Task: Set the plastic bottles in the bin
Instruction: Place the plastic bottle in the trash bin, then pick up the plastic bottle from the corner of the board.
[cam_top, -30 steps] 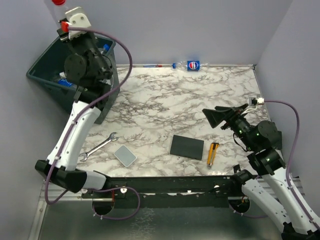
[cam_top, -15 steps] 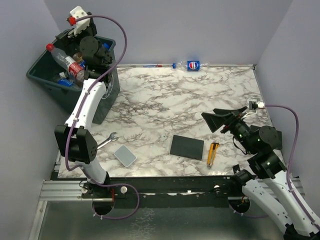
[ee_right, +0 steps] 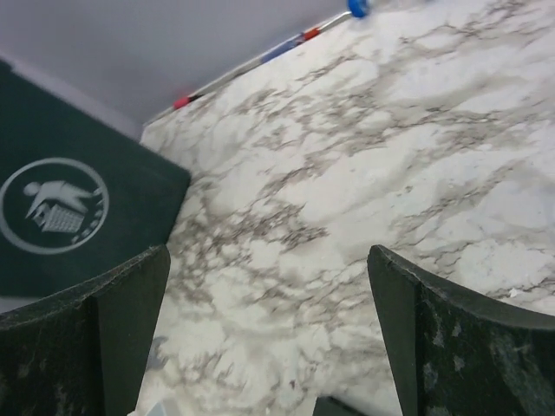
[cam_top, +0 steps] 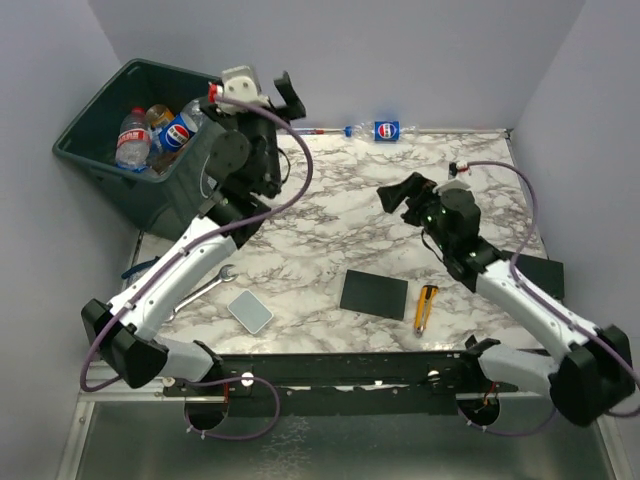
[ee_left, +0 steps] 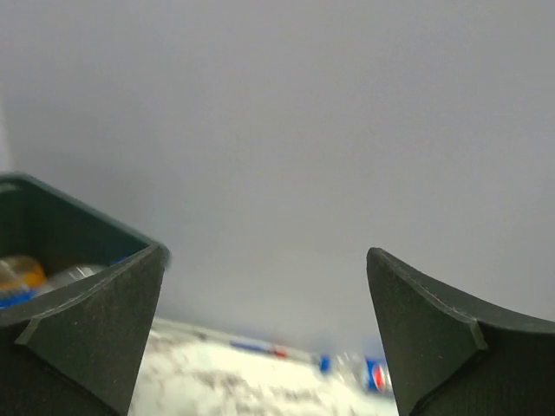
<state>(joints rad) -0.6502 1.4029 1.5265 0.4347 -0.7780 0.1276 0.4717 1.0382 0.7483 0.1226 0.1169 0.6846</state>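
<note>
Grey-green plastic marked the bin in the upper left of the top view, with several plastic bottles lying inside. One Pepsi-labelled bottle lay at the far edge of the table, upper centre, close to the wall. The left claw, beside the bin, and the right claw, mid-table, both stood wide open and empty. The step in hand looked like fetching that last bottle. It called for a low reach toward the wall and a grip across the bottle's body.

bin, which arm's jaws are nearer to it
Left. The left jaws hang open just beside the bin, at its rim; the right jaws are over the middle of the table, well apart from it.
</note>
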